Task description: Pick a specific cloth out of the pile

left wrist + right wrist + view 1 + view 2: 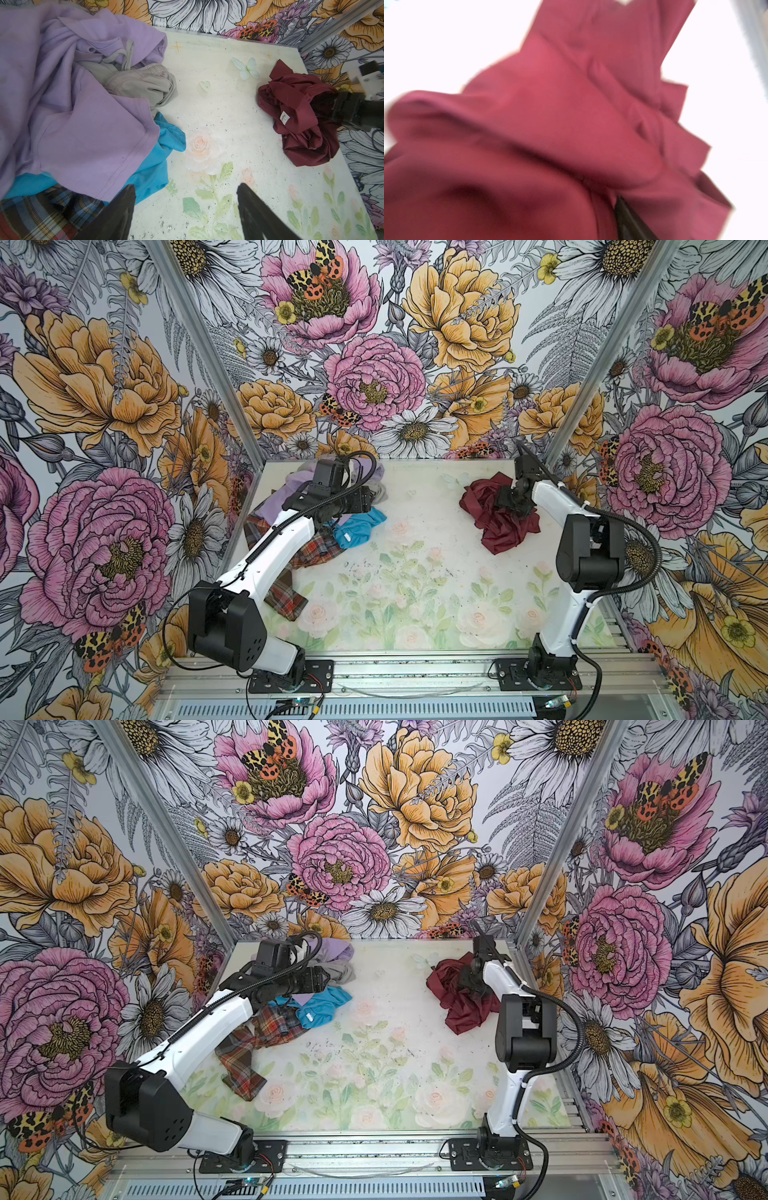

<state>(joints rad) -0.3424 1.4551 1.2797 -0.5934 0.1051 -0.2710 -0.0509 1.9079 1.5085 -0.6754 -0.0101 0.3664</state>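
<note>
The cloth [494, 526] lies apart from the pile [357, 526], so it is out. The left gripper [186, 186] is spread wide. The right gripper [513, 502] is at the cloth; its grip is unclear.

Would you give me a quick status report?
Left end effector open, empty. Right end effector buried in maroon cloth, grip unclear. Separate from pile, nothing obstructing.

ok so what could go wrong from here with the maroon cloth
The right gripper sits buried in folds of the maroon cloth. Whether it is clear of them is not visible, so lifting away might snag and drag it.
The left gripper hangs open at the edge of the pile; dropping lower could catch the turquoise garment.
</note>
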